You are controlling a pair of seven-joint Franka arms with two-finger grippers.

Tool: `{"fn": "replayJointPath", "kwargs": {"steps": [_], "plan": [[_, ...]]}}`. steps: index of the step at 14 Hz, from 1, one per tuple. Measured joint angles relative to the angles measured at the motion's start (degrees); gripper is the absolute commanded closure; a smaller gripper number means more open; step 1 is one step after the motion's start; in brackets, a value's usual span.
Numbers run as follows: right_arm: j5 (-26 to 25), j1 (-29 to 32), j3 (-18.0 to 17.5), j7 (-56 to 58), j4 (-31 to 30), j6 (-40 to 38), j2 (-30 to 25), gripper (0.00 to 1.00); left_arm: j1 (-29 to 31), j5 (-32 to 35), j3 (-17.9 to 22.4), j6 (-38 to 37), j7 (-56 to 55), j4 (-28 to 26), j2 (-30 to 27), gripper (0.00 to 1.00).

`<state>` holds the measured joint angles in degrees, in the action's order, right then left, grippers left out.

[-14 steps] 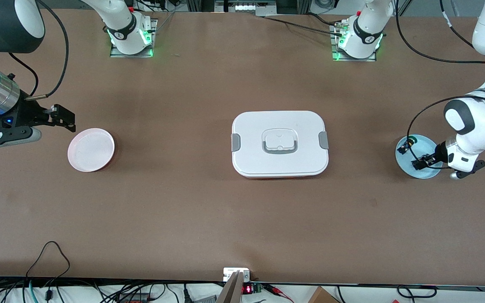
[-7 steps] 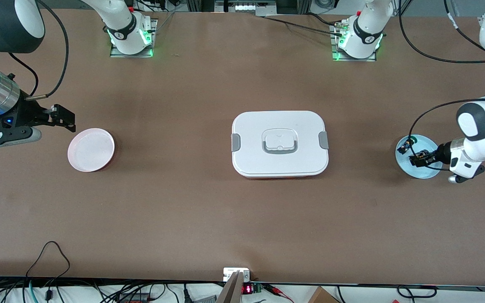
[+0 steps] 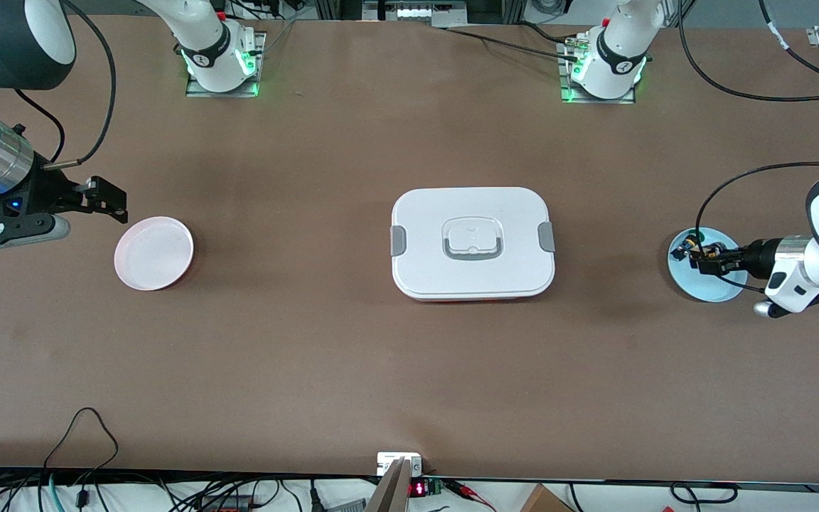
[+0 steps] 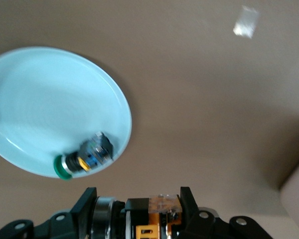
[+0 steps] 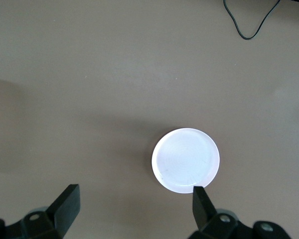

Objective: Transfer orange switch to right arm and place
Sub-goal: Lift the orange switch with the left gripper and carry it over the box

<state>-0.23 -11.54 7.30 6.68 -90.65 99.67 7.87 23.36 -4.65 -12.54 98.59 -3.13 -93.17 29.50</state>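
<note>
The orange switch (image 4: 148, 213) lies crosswise between the fingers of my left gripper (image 4: 138, 209), which is shut on it; its silver ring, black body and orange parts show. The gripper (image 3: 702, 259) holds it well above the light blue plate (image 3: 719, 288) at the left arm's end of the table. On that plate lies a similar button with a green cap (image 4: 82, 159). My right gripper (image 3: 109, 200) hangs open and empty over bare table beside the pink plate (image 3: 153, 253), whose rim (image 5: 185, 158) shows past the black fingertips (image 5: 202, 199).
A white lidded box (image 3: 472, 242) with grey clips sits at the middle of the table. Black cables trail from both wrists. Both arm bases stand along the edge farthest from the front camera.
The left arm's forearm has swung up and outward toward the table's end, and its gripper has risen well above the blue plate with the switch in it. The right arm has not moved.
</note>
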Motion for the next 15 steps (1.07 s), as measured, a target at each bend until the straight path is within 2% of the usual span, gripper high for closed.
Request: {"fn": "replayJointPath", "kwargs": {"steps": [4, 7, 10, 15], "plan": [[0.0, 0.0, 0.0, 0.0, 0.01, 0.0, 0.0, 0.0, -0.17, -2.47, -3.71, -8.98, 0.12, 5.79, 0.0, 0.96], [0.0, 0.0, 0.0, 0.0, 0.01, 0.0, 0.0, 0.0, -0.42, -5.93, -9.41, -12.17, -0.07, 10.49, -0.05, 1.0], [0.0, 0.0, 0.0, -0.01, 0.02, 0.0, 0.0, 0.0, -0.76, -13.37, -10.64, -16.07, -0.2, 11.84, -0.09, 1.0], [0.0, 0.02, 0.02, -0.02, 0.02, 0.0, 0.0, 0.0, -0.37, -26.63, -12.44, -17.37, 0.55, 12.01, -0.06, 1.0]]}}
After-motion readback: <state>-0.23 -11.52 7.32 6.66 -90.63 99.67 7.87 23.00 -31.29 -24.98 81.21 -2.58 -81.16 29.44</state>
